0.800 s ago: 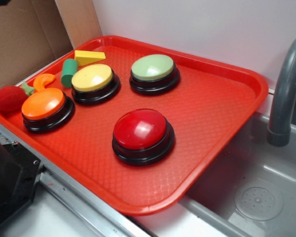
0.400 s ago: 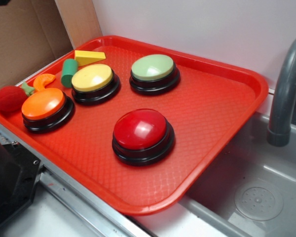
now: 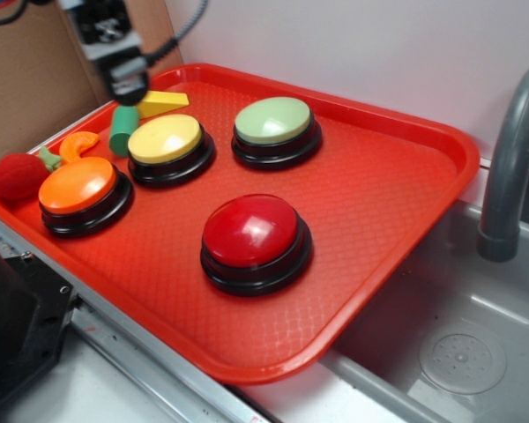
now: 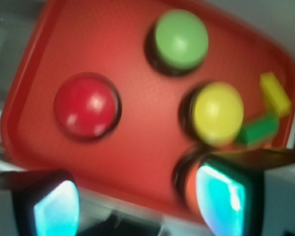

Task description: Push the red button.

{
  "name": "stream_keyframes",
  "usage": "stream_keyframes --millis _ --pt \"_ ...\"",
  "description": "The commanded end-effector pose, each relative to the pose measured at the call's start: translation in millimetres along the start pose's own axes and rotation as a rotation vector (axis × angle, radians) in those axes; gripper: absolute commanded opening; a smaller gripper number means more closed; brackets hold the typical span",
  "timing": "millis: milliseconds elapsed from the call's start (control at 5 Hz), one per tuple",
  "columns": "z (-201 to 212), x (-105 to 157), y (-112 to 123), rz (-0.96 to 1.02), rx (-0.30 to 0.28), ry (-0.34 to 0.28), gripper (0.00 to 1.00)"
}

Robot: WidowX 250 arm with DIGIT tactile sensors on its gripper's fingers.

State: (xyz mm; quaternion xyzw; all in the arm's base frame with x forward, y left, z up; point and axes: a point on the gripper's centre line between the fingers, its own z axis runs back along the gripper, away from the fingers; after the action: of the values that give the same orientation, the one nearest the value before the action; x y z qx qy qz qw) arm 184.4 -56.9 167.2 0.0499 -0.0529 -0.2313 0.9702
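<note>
The red button (image 3: pixel 251 231), a glossy red dome on a black base, sits near the middle of the red tray (image 3: pixel 406 176). In the blurred wrist view the red button (image 4: pixel 86 105) lies up and to the left on the tray (image 4: pixel 137 142). My gripper (image 3: pixel 128 88) hangs above the tray's far left corner, over the green cylinder and yellow wedge, well away from the red button. Its fingers (image 4: pixel 221 201) stand wide apart, so my gripper (image 4: pixel 137 206) is open with nothing between them.
On the tray stand an orange button (image 3: pixel 78 185), a yellow button (image 3: pixel 165 138) and a green button (image 3: pixel 273 120). A fuzzy red ball (image 3: pixel 18 174), green cylinder (image 3: pixel 122 130), yellow wedge (image 3: pixel 163 102) and orange slice (image 3: pixel 78 144) lie at the left. A grey faucet (image 3: pixel 511 167) and sink (image 3: pixel 458 352) are on the right.
My gripper has come into the exterior view at the top left, above the tray's far corner. The buttons and toys have not moved.
</note>
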Motion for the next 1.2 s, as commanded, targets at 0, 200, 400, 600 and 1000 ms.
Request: stream_keyframes --millis 0,200,400,600,1000 --pt "-46 24 -36 -0.363 -0.059 -0.111 1.00" --pt "-75 34 -56 -0.412 -0.172 -0.105 1.00" --pt "-93 42 -69 -0.446 -0.199 -0.061 1.00" --pt "-105 50 -77 -0.469 -0.170 -0.031 1.00" --pt "-98 47 -81 -0.479 -0.051 0.004 1.00"
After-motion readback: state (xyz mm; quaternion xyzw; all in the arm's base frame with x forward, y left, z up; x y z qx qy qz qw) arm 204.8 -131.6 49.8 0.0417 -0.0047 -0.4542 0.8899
